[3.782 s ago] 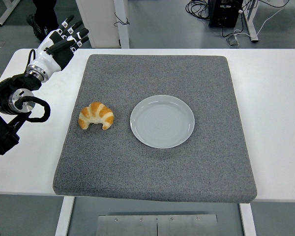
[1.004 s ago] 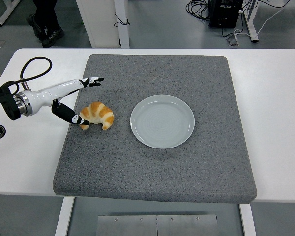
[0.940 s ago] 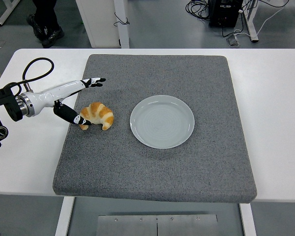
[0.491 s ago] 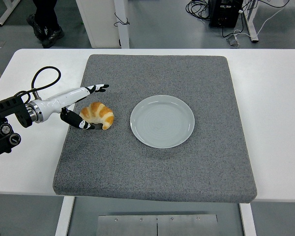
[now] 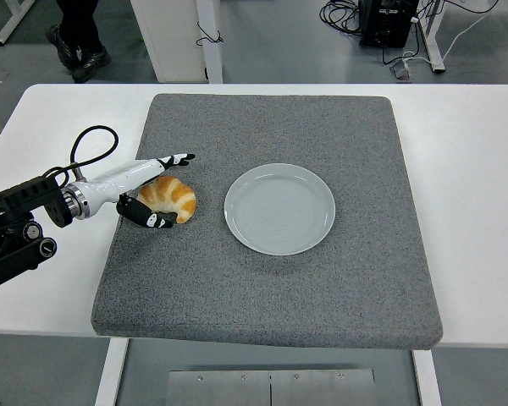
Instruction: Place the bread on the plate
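White table (image 5: 474, 211) fills most of the frame, with grey floor, table legs, cables and a person's feet (image 5: 80, 55) along the top edge. On it lies a large grey mat (image 5: 322, 321) that covers the middle of the picture.

Right of centre on the mat sits a round pale plate (image 5: 279, 209), with nothing on it. The bread (image 5: 171, 195), a golden croissant, lies on the mat at centre left, apart from the plate's left rim. So the main part of the task is not done: the croissant is not lifted, and it has yet to be carried to the right and set down on the plate.

From the left edge the left hand (image 5: 146, 193) reaches in low over the mat and sits around the croissant's left side. Its fingers (image 5: 176, 159) stretch out straight past the top of the croissant, and the thumb (image 5: 150, 219) curls under its lower left end. The hand looks spread and bracketing the croissant rather than clamped on it; I judge the grasp is only starting.

Hard to tell is whether the thumb or the palm touches the crust, since the hand covers the croissant's left end. The right arm does not show anywhere.
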Controlling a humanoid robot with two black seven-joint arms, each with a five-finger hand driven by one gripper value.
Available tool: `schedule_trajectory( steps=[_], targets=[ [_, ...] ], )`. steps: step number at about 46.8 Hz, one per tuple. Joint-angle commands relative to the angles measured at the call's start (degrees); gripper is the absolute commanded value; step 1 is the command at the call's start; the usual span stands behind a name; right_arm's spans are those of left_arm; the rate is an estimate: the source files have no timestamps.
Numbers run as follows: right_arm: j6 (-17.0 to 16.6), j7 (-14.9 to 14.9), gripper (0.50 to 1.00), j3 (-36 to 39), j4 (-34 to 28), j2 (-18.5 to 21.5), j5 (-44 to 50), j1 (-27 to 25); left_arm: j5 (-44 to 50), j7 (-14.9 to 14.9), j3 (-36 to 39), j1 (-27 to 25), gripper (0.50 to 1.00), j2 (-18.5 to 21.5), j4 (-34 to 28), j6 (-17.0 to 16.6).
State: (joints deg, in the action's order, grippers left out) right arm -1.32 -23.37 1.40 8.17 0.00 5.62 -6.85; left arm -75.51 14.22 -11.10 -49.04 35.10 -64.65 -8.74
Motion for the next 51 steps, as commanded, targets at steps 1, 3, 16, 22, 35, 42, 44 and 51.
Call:
schedule_trajectory(
  steps=[1, 3, 16, 22, 35, 42, 44, 51],
  targets=[
    [0.0, 0.0, 1.0, 0.0, 0.0, 0.0, 0.0, 0.0, 0.0, 0.0, 0.4, 0.0, 0.969, -1.0, 0.8, -1.4],
    [0.0, 0.0, 1.0, 0.0, 0.0, 0.0, 0.0, 0.0, 0.0, 0.0, 0.4, 0.0, 0.969, -1.2, 1.0, -1.7],
    [0.0, 0.0, 1.0, 0.0, 0.0, 0.0, 0.0, 0.0, 0.8, 0.0, 0.2, -0.9, 0.969, -1.2, 0.8, -2.3],
    [0.0, 0.0, 1.0, 0.0, 0.0, 0.0, 0.0, 0.0, 1.0, 0.0, 0.2, -0.9, 0.969, -1.0, 0.8, -2.3],
    [0.0, 0.0, 1.0, 0.0, 0.0, 0.0, 0.0, 0.0, 1.1, 0.0, -0.3, -0.7, 0.933, -1.2, 0.8, -2.6],
    [0.0, 0.0, 1.0, 0.0, 0.0, 0.0, 0.0, 0.0, 1.1, 0.0, -0.4, -0.8, 0.856, -1.1, 0.8, -3.5],
    [0.0, 0.0, 1.0, 0.0, 0.0, 0.0, 0.0, 0.0, 1.2, 0.0, -0.5, -0.8, 0.824, -1.0, 0.8, -3.5],
    [0.0, 0.0, 1.0, 0.0, 0.0, 0.0, 0.0, 0.0, 1.9, 0.1, -0.4, -0.5, 0.761, -1.0, 0.8, -3.5]
  ],
)
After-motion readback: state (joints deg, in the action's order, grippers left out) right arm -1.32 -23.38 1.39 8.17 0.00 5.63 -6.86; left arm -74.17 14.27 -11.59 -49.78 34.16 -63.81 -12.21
